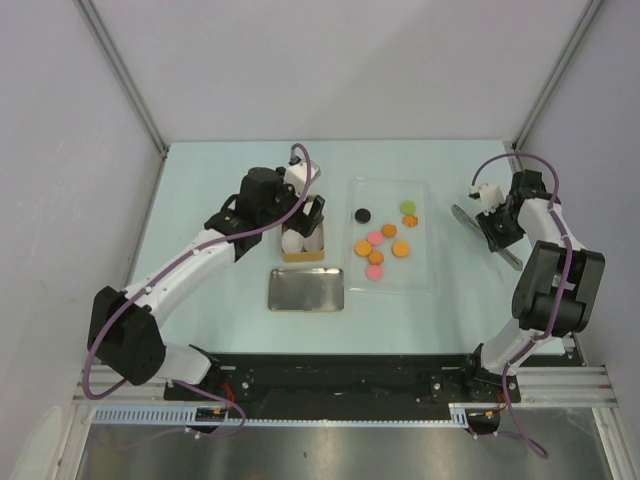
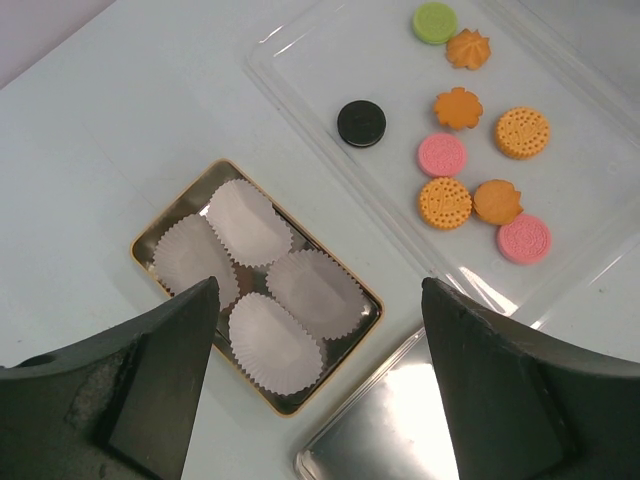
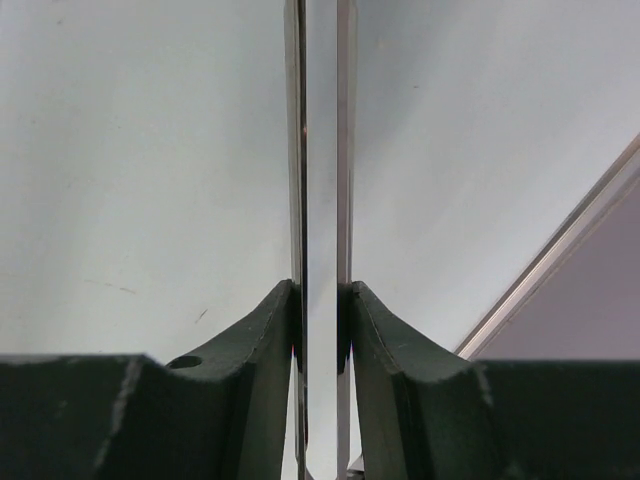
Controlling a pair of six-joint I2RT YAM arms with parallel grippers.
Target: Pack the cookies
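Several cookies lie in a clear plastic tray (image 1: 425,280): a black one (image 1: 364,215), a green one (image 1: 408,208), pink ones (image 1: 375,238) and orange ones (image 1: 401,249). The left wrist view shows them too: black (image 2: 361,123), green (image 2: 434,22), pink (image 2: 442,154), orange (image 2: 521,132). My left gripper (image 1: 312,215) is open and empty, hovering over a gold-rimmed tin (image 2: 354,339) holding several white paper cups (image 2: 275,340). My right gripper (image 1: 497,225) is shut on metal tongs (image 3: 320,150), right of the tray.
The tin's silver lid (image 1: 306,289) lies flat in front of the tin, also in the left wrist view (image 2: 400,420). The enclosure's walls and metal frame posts stand close at the back and both sides.
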